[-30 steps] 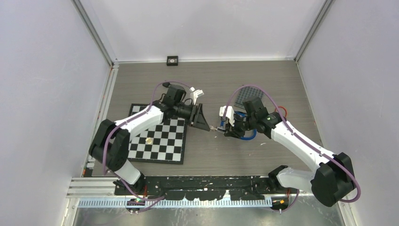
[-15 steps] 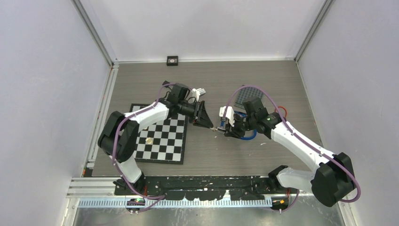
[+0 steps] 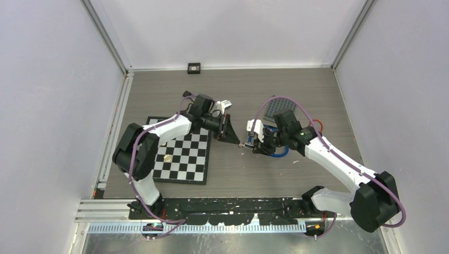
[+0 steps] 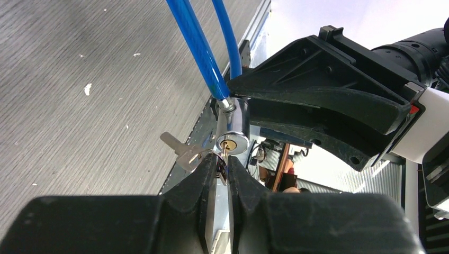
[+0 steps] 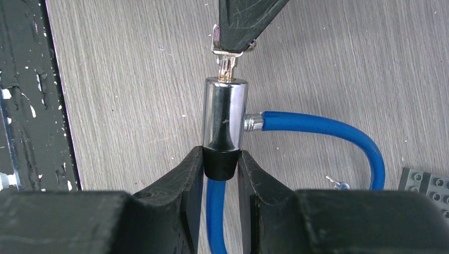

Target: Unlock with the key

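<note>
The lock is a chrome cylinder (image 5: 225, 114) on a blue cable (image 5: 323, 127). My right gripper (image 5: 221, 164) is shut on its black end cap and holds it above the table. My left gripper (image 4: 222, 168) is shut on a key (image 4: 226, 154) whose tip sits in the brass keyhole (image 4: 229, 144) of the cylinder (image 4: 233, 127). A second key (image 4: 177, 149) hangs from the same ring to the left. In the top view the left gripper (image 3: 236, 141) and the right gripper (image 3: 253, 145) meet at mid-table.
A chequered board (image 3: 180, 156) with a small gold piece (image 3: 167, 157) lies left. A grey studded plate (image 3: 278, 108) lies behind the right arm. A small spare key (image 5: 337, 183) rests on the table. A black square object (image 3: 194, 67) sits at the back wall.
My left arm has moved right, closing its fingers on the key already in the lock cylinder. The right arm has held still with the lock.
</note>
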You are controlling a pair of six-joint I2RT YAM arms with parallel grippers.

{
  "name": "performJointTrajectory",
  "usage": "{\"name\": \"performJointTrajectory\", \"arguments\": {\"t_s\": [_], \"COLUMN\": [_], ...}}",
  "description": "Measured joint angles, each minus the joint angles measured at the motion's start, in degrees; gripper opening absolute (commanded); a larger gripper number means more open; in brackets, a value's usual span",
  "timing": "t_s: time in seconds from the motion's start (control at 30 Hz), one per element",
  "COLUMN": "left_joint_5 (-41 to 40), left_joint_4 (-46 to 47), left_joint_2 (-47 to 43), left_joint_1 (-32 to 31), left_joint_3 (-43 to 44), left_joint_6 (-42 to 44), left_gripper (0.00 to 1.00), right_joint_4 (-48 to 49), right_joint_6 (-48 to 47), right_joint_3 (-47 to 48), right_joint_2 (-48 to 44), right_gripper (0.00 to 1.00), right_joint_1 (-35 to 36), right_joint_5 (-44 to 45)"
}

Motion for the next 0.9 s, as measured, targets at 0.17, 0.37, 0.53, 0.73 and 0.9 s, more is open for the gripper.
{"name": "performJointTrajectory", "arguments": {"t_s": [0.17, 0.37, 0.53, 0.73, 0.9], "left_joint_5": [0.13, 0.57, 0.90, 0.83, 1.40], "left_joint_4": [0.87, 3.39, 8.17, 11.80, 14.97], "left_joint_2": [0.00, 0.00, 0.00, 0.90, 4.00], "left_joint_1": [0.00, 0.02, 0.17, 0.26, 0.07], "left_joint_3": [-0.13, -0.90, -3.13, -3.61, -3.85], "left_joint_6": [-0.20, -1.60, -4.83, -9.97, -15.08], "left_gripper": [0.06, 0.00, 0.00, 0.00, 0.00], "right_joint_4": [0.04, 0.46, 0.85, 1.42, 1.68], "right_joint_6": [0.02, 0.35, 1.46, 1.86, 1.51], "right_joint_3": [0.00, 0.00, 0.00, -0.04, -0.31], "right_joint_2": [0.02, 0.04, 0.28, 0.31, 0.52], "right_gripper": [0.01, 0.00, 0.00, 0.00, 0.01], "right_joint_1": [0.00, 0.00, 0.07, 0.98, 2.36], "right_joint_5": [0.07, 0.59, 1.33, 3.78, 7.13]}}
